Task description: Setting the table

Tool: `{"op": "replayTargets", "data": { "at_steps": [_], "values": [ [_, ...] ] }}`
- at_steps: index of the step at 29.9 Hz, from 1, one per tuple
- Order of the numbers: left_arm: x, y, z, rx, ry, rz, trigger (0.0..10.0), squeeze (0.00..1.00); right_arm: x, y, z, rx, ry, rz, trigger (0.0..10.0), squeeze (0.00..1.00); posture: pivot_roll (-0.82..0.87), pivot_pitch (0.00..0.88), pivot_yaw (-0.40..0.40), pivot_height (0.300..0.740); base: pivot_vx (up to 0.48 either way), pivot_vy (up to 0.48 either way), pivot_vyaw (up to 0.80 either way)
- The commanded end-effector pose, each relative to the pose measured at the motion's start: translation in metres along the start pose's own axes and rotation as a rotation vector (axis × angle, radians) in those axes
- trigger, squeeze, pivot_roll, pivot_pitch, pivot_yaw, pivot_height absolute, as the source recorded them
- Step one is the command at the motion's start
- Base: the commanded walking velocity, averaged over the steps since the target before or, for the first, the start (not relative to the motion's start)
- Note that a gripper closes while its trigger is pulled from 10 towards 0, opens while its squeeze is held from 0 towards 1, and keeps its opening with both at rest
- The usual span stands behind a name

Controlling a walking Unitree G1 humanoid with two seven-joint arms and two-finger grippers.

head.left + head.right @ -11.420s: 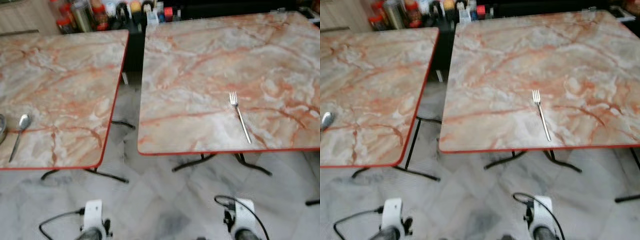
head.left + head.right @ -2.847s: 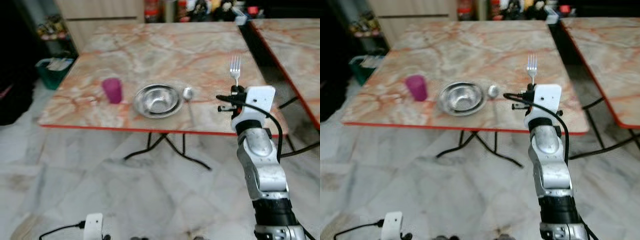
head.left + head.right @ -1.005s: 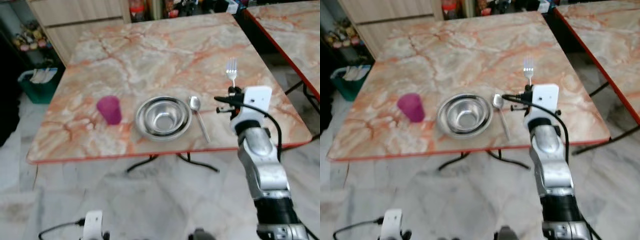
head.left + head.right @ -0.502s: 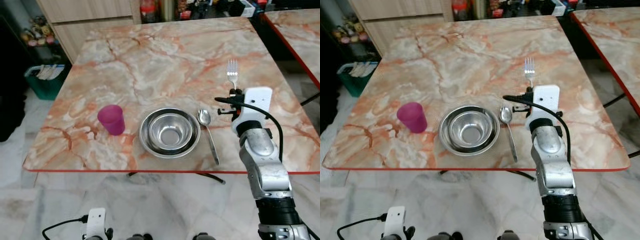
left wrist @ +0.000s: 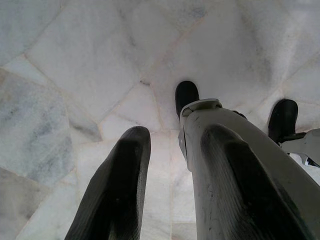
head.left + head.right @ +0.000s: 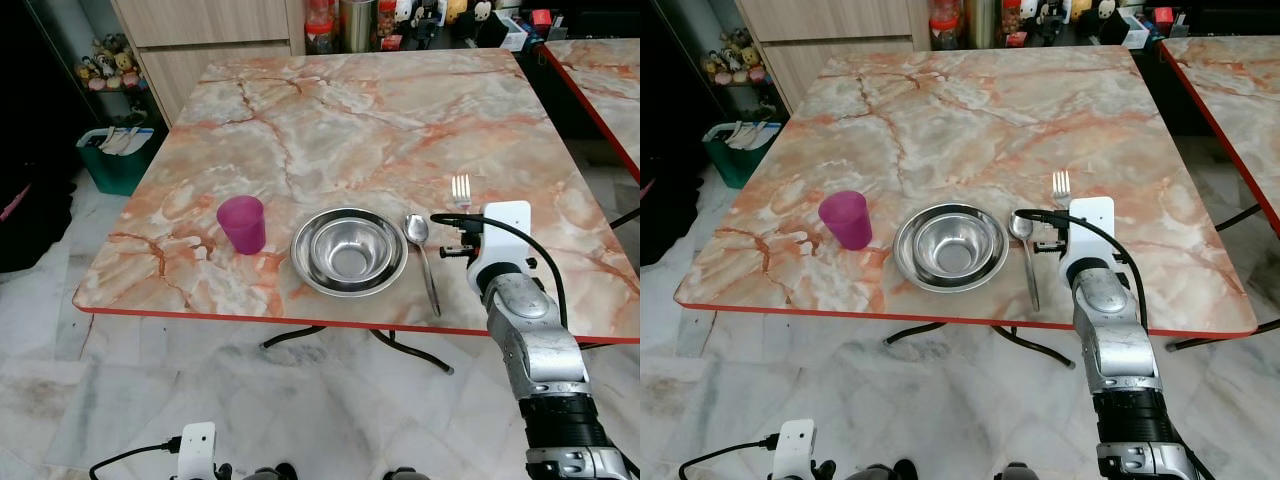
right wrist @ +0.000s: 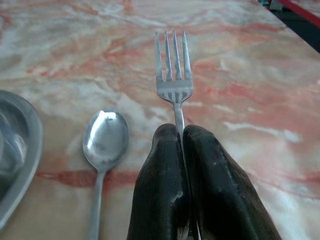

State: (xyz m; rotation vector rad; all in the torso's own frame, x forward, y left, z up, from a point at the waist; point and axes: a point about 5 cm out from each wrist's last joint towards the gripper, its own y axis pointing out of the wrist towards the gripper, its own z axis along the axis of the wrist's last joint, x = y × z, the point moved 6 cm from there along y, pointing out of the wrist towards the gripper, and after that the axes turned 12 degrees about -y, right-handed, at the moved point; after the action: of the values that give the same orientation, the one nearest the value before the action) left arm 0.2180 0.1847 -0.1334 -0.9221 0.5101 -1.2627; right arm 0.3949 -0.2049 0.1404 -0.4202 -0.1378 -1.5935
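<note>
From the left eye view, a steel bowl [image 6: 349, 251] sits near the front edge of the marble-patterned table [image 6: 350, 120], and everything else lines up around it: a magenta plastic cup [image 6: 242, 223] stands just to the bowl's left, a spoon [image 6: 422, 257] lies just to its right with the handle toward the red table edge, and the tines of a fork [image 6: 461, 187] rise beyond the spoon, further from the bowl. The right gripper [image 6: 463, 222] is lifted over the table on the spoon's far side from the bowl, its white wrist housing covering the fingers. Behind the table, bottles and jars [image 6: 345, 20] crowd a counter; their labels are too small to read. A green bin [image 6: 115, 160] sits on the floor well to the left of the bowl. The right eye view gives the same layout, with a second marble-patterned table [image 6: 1230, 60] far to the bowl's right. The right wrist view adds what the head views hide: the two black fingers [image 7: 165, 190] are pressed together on the fork's thin handle, tines pointing away over the tabletop, the spoon's bowl beside them and the steel bowl's rim at the picture's edge. The left wrist view shows the left gripper [image 5: 170, 145] hanging over grey marble floor tiles [image 5: 75, 60], its fingers apart and holding nothing, beside the robot's leg and black feet [image 5: 186, 96].
</note>
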Motion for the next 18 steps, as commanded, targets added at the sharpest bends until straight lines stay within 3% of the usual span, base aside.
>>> {"op": "replayTargets", "data": {
  "at_steps": [1, 7, 18],
  "values": [
    [-0.007, -0.001, -0.008, -0.025, -0.007, 0.018, 10.0, 0.00, 0.000, 0.001, -0.005, -0.028, -0.001, 0.011, 10.0, 0.00, -0.07, 0.183, 0.067, 0.740, 0.000, 0.000, 0.00],
    [-0.007, -0.002, -0.008, -0.028, -0.006, 0.016, 10.0, 0.00, -0.005, 0.004, -0.022, -0.069, 0.006, 0.043, 10.0, 0.00, -0.07, 0.181, 0.067, 0.740, 0.000, 0.000, 0.00],
    [-0.008, -0.002, -0.008, -0.027, -0.007, 0.020, 10.0, 0.00, -0.007, 0.010, -0.019, -0.056, 0.013, 0.058, 10.0, 0.00, -0.06, 0.181, 0.066, 0.740, 0.000, 0.000, 0.00]
  ]
}}
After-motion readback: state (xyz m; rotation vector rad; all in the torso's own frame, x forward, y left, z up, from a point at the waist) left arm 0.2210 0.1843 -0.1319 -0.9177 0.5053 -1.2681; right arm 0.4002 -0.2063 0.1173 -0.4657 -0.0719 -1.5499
